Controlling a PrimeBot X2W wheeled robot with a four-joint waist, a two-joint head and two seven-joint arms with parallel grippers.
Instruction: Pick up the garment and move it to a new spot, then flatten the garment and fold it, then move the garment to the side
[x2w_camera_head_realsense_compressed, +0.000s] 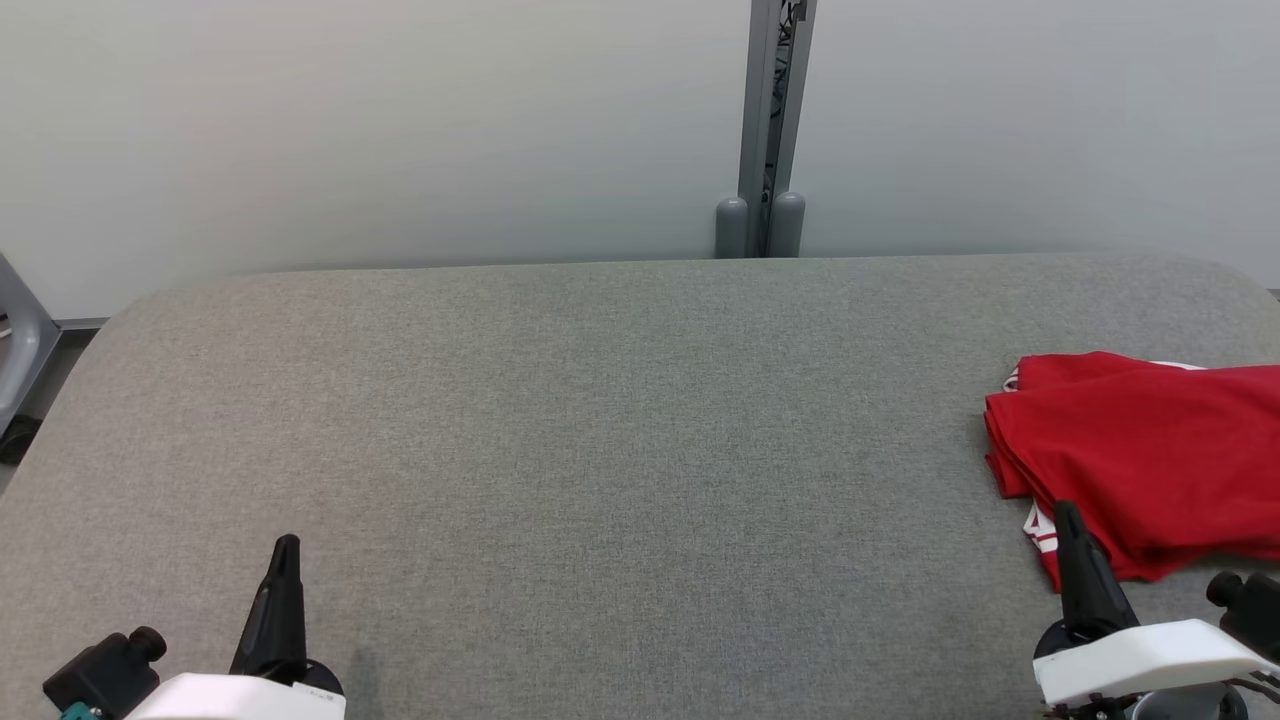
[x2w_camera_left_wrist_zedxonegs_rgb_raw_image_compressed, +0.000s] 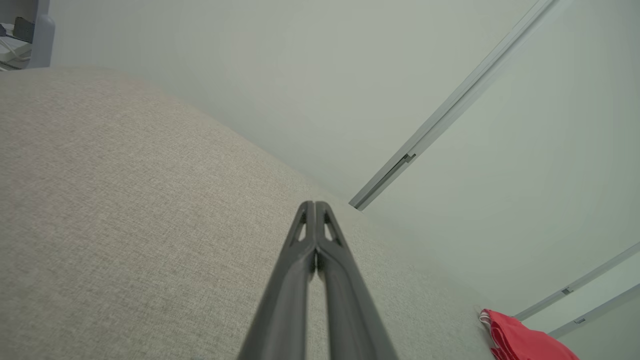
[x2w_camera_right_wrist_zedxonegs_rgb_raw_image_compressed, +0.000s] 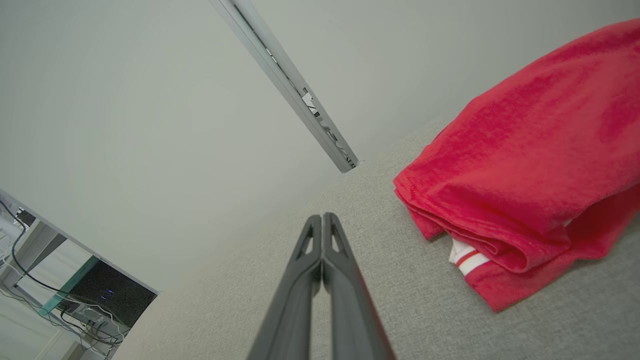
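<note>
- Two hands in shot, both low at the near edge of the grey fabric counter (x2w_camera_head_realsense_compressed: 600, 420), and neither one is carrying anything.
- Left hand (x2w_camera_head_realsense_compressed: 287, 548) sits at the lower left of the head view, dark fingers pressed together and pointing away across bare counter.
- Its own wrist view confirms it: the left hand (x2w_camera_left_wrist_zedxonegs_rgb_raw_image_compressed: 315, 205) has both fingers meeting at the tips, nothing between them, with the counter (x2w_camera_left_wrist_zedxonegs_rgb_raw_image_compressed: 125, 200) stretching out below.
- Over to the right hand (x2w_camera_head_realsense_compressed: 1066, 512) at the lower right: fingers together there too, tip showing just in front of the garment's near-left corner.
- From the right wrist view, the right hand (x2w_camera_right_wrist_zedxonegs_rgb_raw_image_compressed: 322, 217) is pinched together and empty, with a strip of counter (x2w_camera_right_wrist_zedxonegs_rgb_raw_image_compressed: 425, 310) between it and the cloth.
- And the garment (x2w_camera_head_realsense_compressed: 1150, 450): red, folded into a thick bundle, lying on the far right side of the counter and running off the head view's right edge.
- Up close the garment (x2w_camera_right_wrist_zedxonegs_rgb_raw_image_compressed: 525, 165) shows stacked layers, a white-and-red striped trim (x2w_camera_right_wrist_zedxonegs_rgb_raw_image_compressed: 467, 260) peeking out at the fold.
- The left wrist view catches the garment (x2w_camera_left_wrist_zedxonegs_rgb_raw_image_compressed: 520, 340) too, well apart from that hand.
- Behind the counter, a pale wall (x2w_camera_head_realsense_compressed: 400, 120) and a grey upright post (x2w_camera_head_realsense_compressed: 765, 130).
</note>
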